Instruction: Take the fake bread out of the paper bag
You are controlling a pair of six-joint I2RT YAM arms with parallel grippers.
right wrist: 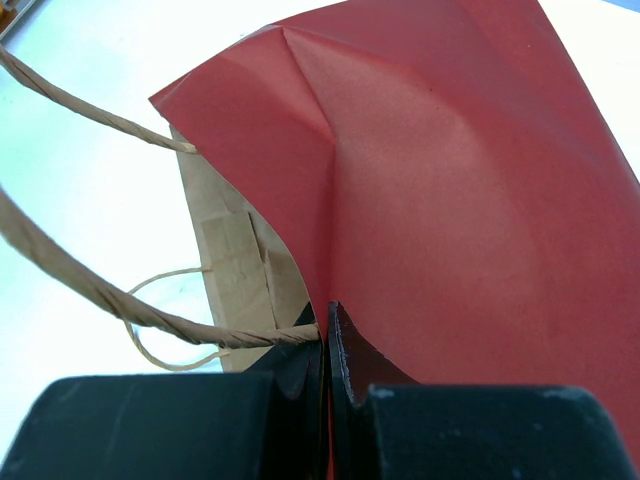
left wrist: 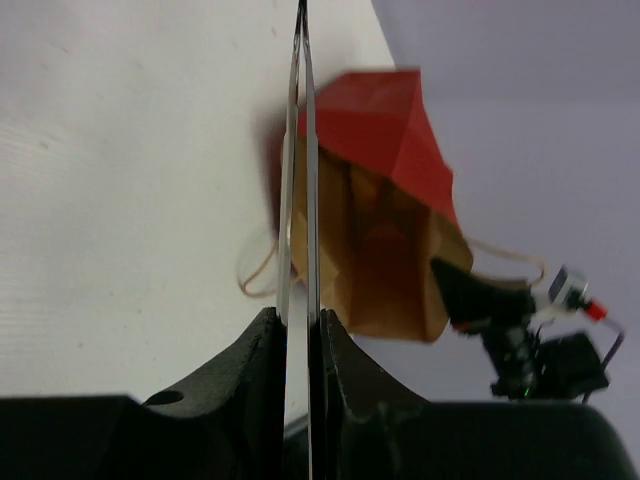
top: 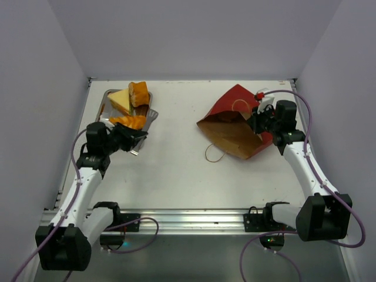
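right pincer (right wrist: 327, 322): jaws shut tight on the upper mouth rim of the bag (top: 235, 103), right where a string handle (right wrist: 110, 300) roots; the pinch holds the red wall up.
left pincer (left wrist: 300, 318): jaws narrow, closed on a thin steel edge that runs between the fingers, judged to be the handle of a spatula (top: 107, 96); no bread in them.
bag, place: right half of the table (top: 176, 176), lying on its side, well apart from the tray.
bag, pointing: long axis runs far-right to near-left; closed end toward the far right corner, mouth toward the near left, facing the left pincer; brown inside shows.
bag, contents: no bread seen in the mouth; deepest part in shadow, cannot tell.
bag, handling: judged very light, thin and quick to crease; likely to slide if not pinned. the rim beside the handle root looks the stiffest hold.
bread, place: three pieces in the tray, far left: loaf (top: 139, 93), wedge (top: 120, 100), orange piece (top: 128, 121) nearest the left pincer.
bread, pointing: orange piece lies long axis left to right along the tray's near rim.
bread, handling: judged light, firm, not fragile, perhaps smooth; take it across the narrow width at mid-length.
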